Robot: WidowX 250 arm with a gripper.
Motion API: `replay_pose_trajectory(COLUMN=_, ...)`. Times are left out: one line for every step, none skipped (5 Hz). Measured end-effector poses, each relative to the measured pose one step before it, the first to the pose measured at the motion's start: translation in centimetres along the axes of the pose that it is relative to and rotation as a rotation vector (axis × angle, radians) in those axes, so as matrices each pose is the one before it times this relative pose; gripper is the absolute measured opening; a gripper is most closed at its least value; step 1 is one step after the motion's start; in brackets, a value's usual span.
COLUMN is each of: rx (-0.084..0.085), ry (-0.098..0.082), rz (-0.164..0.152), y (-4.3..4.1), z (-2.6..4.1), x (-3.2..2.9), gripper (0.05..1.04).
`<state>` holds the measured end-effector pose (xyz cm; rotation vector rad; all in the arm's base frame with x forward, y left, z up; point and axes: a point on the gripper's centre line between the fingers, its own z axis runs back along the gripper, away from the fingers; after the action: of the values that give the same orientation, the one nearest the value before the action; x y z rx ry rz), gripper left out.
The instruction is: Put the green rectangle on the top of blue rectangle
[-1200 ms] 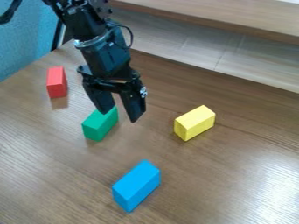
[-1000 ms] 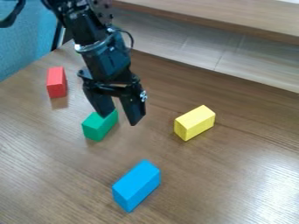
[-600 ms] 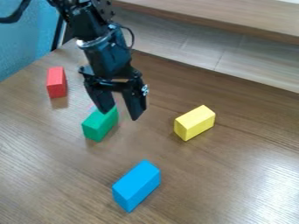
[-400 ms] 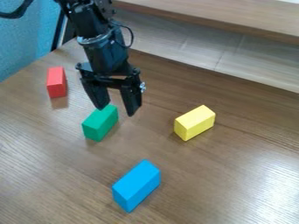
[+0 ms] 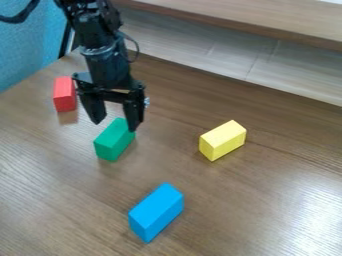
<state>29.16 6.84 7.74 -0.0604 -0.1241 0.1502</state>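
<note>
The black gripper (image 5: 115, 127) hangs open at the upper left, its two fingertips spread around the far end of the green block and nothing held between them. One fingertip stands left of that end, the other overlaps its right edge; whether they touch it I cannot tell. The green rectangle (image 5: 113, 140) lies on the table. Closer to the camera, at lower centre, the blue rectangle (image 5: 156, 212) rests on the wood with its top bare.
A yellow block (image 5: 222, 140) lies right of centre. A red block (image 5: 65, 94) stands at the upper left, close beside the arm. Along the top runs a wooden ledge (image 5: 254, 22) behind the table (image 5: 254, 210).
The gripper has shifted left and slightly up in the view, from the green block's right side to over its far end. It has stayed open, and the blocks have not moved.
</note>
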Motion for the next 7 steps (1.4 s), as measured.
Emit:
replay_pose_trajectory(rx=0.0252, ry=0.0156, rz=0.0189, y=0.866, z=-0.667, x=-0.128, gripper=1.0)
replay_pose_trajectory(rx=0.0219, ry=0.0069, rz=0.0125, y=1.077, z=-0.741, x=0.056, gripper=1.0)
replay_pose_trajectory(rx=-0.0124, ry=-0.013, rz=0.0037, y=-0.155, z=-0.026, x=0.177, gripper=1.0)
replay_pose_trajectory(rx=0.0028, ry=0.0144, rz=0.0097, y=0.092, z=-0.964, x=-0.246, gripper=1.0)
replay_pose_trajectory(rx=0.0111, ry=0.0096, rz=0.0084, y=0.049, z=-0.924, x=-0.083, gripper=1.0)
replay_pose_trajectory(rx=0.012, ry=0.0097, rz=-0.0084, y=-0.261, z=-0.698, x=0.035, gripper=0.99)
replay_pose_trajectory(rx=0.0083, ry=-0.0112, rz=-0.0223, y=-0.272, z=-0.33, x=0.121, gripper=0.914)
